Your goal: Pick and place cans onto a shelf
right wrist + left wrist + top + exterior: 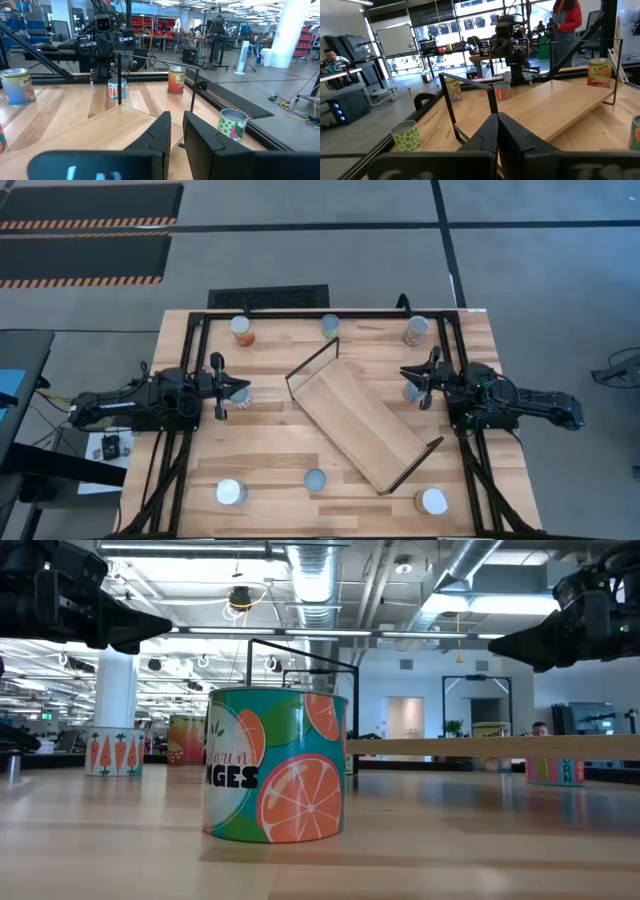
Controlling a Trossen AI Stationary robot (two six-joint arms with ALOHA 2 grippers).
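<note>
High view, shelf: the flat pale-wood shelf board with thin black wire end frames (362, 423) lies slantwise at the middle of the slatted wooden tabletop (270, 460); no can rests on it.
Far cans: beyond the shelf, along the table's far edge, stand an orange-labelled can (241, 329), a small pale-blue-topped can (330, 326) and a yellow-labelled can (416, 330).
Near cans: on the shelf's near side stand a white-topped can (231, 492), a blue-topped can (315, 479) and, by the shelf's near right corner, a second white-topped can (433, 501).
Left gripper: my left gripper (232, 389) sits well left of the shelf, directly over a carrot-printed can (241, 396); in the left wrist view my fingers (485, 137) are pressed nearly together with nothing between them.
Right gripper: my right gripper (415, 381) sits just off the shelf's right side, above a partly hidden can (411, 393); in the right wrist view my fingers (160, 132) stand slightly apart and grip nothing.
Low view: the teal can printed with orange slices (275, 764) stands upright in front of the shelf edge (490, 747).
</note>
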